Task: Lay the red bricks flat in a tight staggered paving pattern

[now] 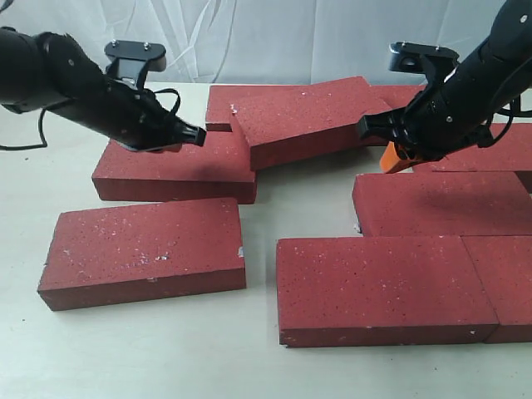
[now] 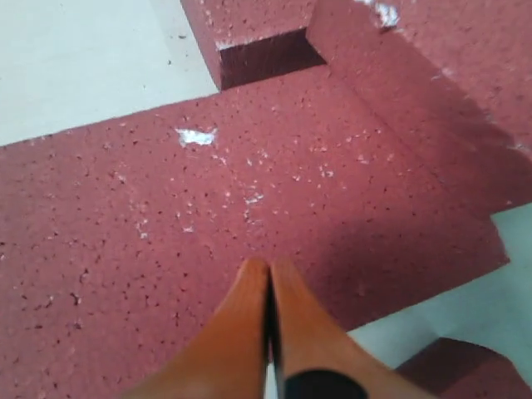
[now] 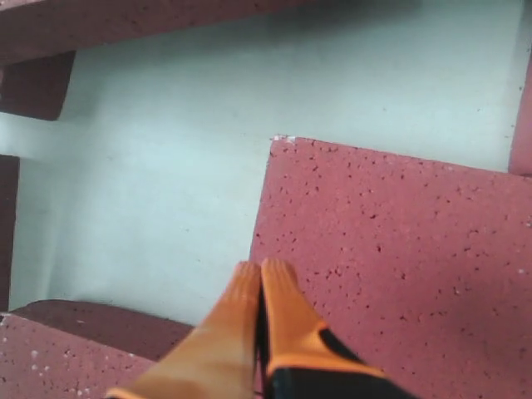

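Several red bricks lie on the white table. One brick (image 1: 307,116) at the back centre sits tilted, its left end propped on the flat brick (image 1: 174,166) beside it. My left gripper (image 1: 195,135) is shut and empty, its orange fingertips (image 2: 268,266) just above that flat brick (image 2: 166,249), close to the tilted one (image 2: 432,108). My right gripper (image 1: 397,160) is shut and empty too, hovering by the tilted brick's right end. Its fingertips (image 3: 262,268) hang over the near corner edge of another flat brick (image 3: 399,249).
A lone brick (image 1: 141,249) lies front left. Two bricks (image 1: 382,287) (image 1: 507,283) butt end to end front right, with another (image 1: 440,199) behind them. More bricks (image 1: 220,104) (image 1: 499,150) sit at the back. Bare table (image 1: 299,195) shows between the groups.
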Action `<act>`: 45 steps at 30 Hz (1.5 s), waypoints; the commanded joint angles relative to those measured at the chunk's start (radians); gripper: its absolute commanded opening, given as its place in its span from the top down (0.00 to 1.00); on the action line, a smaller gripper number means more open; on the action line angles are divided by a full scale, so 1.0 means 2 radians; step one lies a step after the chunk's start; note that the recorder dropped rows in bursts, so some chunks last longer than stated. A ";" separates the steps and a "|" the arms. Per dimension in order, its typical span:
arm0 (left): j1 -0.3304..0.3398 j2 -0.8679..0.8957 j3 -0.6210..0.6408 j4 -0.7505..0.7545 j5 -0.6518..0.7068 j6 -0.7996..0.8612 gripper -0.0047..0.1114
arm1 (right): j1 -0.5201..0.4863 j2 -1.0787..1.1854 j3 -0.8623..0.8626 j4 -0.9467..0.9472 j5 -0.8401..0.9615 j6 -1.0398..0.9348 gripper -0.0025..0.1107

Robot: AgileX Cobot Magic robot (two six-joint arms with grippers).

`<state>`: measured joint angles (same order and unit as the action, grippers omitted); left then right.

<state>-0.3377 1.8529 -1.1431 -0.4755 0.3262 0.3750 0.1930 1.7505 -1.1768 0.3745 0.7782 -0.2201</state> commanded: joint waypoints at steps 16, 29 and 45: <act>0.004 0.050 -0.005 -0.052 -0.107 0.013 0.96 | 0.000 -0.002 -0.003 0.003 -0.005 0.000 0.98; 0.004 0.083 -0.031 -0.034 -0.013 0.028 0.96 | 0.000 -0.002 -0.003 0.003 -0.004 0.000 0.98; 0.045 0.051 -0.031 0.027 0.181 0.028 0.96 | 0.000 -0.002 -0.003 0.015 0.006 0.000 0.98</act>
<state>-0.2549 1.9510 -1.2137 -0.4606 0.5680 0.4274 0.1930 1.7505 -1.1768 0.4005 0.7774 -0.2201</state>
